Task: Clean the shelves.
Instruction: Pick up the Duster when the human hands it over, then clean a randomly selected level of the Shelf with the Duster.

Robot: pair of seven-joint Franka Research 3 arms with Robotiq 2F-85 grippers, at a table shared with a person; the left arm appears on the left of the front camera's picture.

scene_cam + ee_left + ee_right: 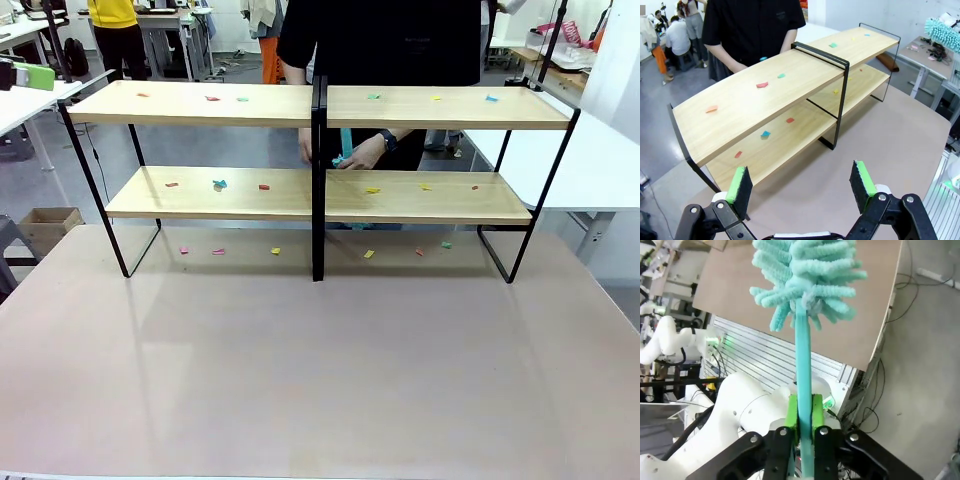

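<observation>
the right fingers (792,412) are closed tight, green pads clamped on the thin teal handle of a duster (802,345), whose fluffy mint head is seen above them, pointing away from the wrist. behind the handle a white robot arm (740,405), a ribbed metal panel and a grey floor with loose cables are seen.

the left fingers (740,184) are held wide open with nothing between them, raised above the pinkish desk (875,135) and aimed at the near corner of the shelves (750,105).

the shelves (180,105) are stood upright across the far part of the desk (320,370), their two light wooden tiers carried on a thin black frame and joined at the middle by a black post (318,180). small coloured scraps (212,98) in red, teal, yellow and orange are scattered over both boards, and more scraps are found on the desk under the lower board.

behind the shelves a person in a black top (752,25) is stood at the far side. one hand (362,155) is held between the two tiers, just right of the post, with something small and teal at its fingertips; what it is cannot be told.
</observation>
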